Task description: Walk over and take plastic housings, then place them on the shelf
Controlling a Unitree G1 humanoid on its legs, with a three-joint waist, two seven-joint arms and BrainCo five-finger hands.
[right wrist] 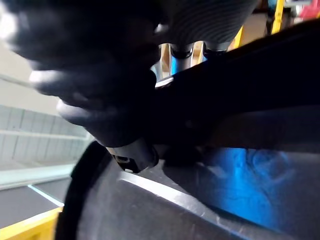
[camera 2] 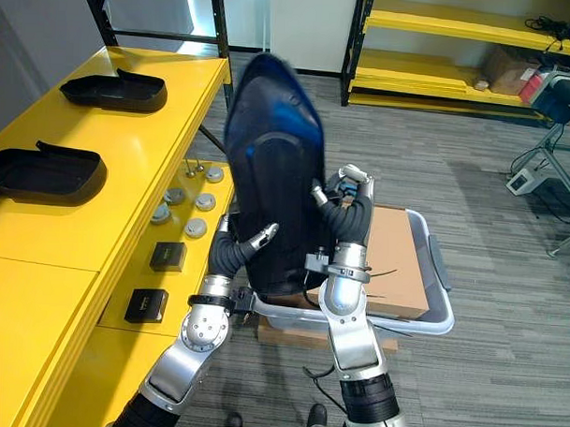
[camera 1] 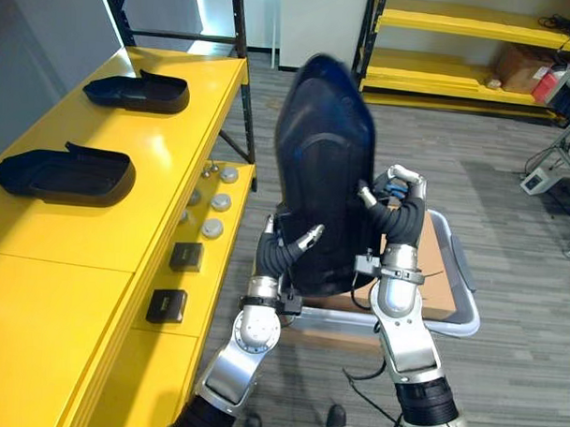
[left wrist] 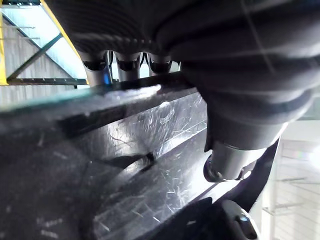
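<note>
I hold a large dark plastic housing (camera 1: 324, 168) upright in front of me, between both hands, above a grey tote (camera 1: 462, 293). My left hand (camera 1: 285, 253) grips its lower left edge, thumb (left wrist: 227, 162) on the scratched front face (left wrist: 125, 165) and fingers (left wrist: 127, 62) curled over the rim. Gripping the right edge the same way is my right hand (camera 1: 404, 218), its thumb (right wrist: 132, 154) pressed on the housing (right wrist: 225, 200). Two more dark housings (camera 1: 66, 173) (camera 1: 139, 91) lie on the yellow shelf (camera 1: 125, 236) to my left.
Two small black boxes (camera 1: 186, 257) (camera 1: 167, 305) and several silver discs (camera 1: 215, 202) sit on the shelf's lower ledge. The tote holds a cardboard box (camera 1: 440, 275). Another yellow rack (camera 1: 460, 32) stands at the back, with equipment on stands (camera 1: 559, 139) at the far right.
</note>
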